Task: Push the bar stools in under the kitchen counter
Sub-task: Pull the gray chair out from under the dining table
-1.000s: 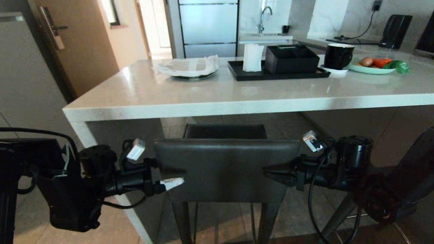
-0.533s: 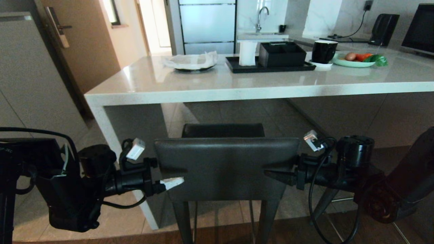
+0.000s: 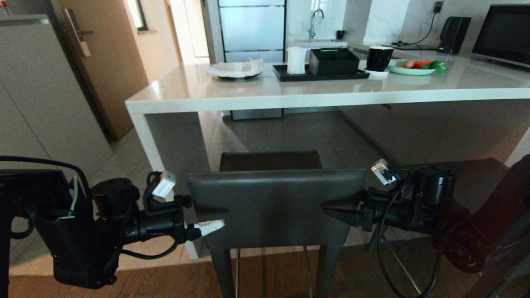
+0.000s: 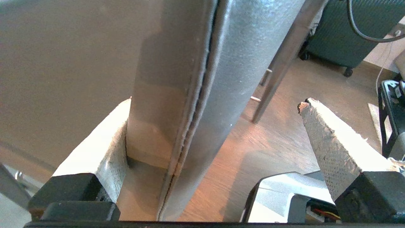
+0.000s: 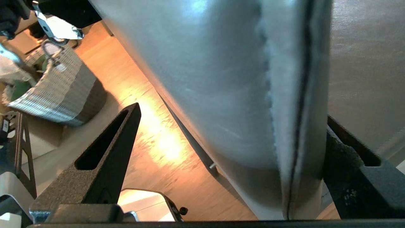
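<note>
With the bar stool's backrest [image 3: 275,207] between the spread, unclamped fingers of left gripper [image 3: 211,225] and right gripper [image 3: 335,214], it seems mid-reposition; next needs a straight push toward the kitchen counter [image 3: 290,97].

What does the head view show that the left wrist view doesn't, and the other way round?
Only the head view shows the kitchen counter with its tray and mug, the right gripper at the backrest's other end, and the stool's seat.

Only the left wrist view shows the backrest's stitched edge between open fingers, one against its face.

Both show the bar stool's backrest, the left gripper and wooden floor.
</note>
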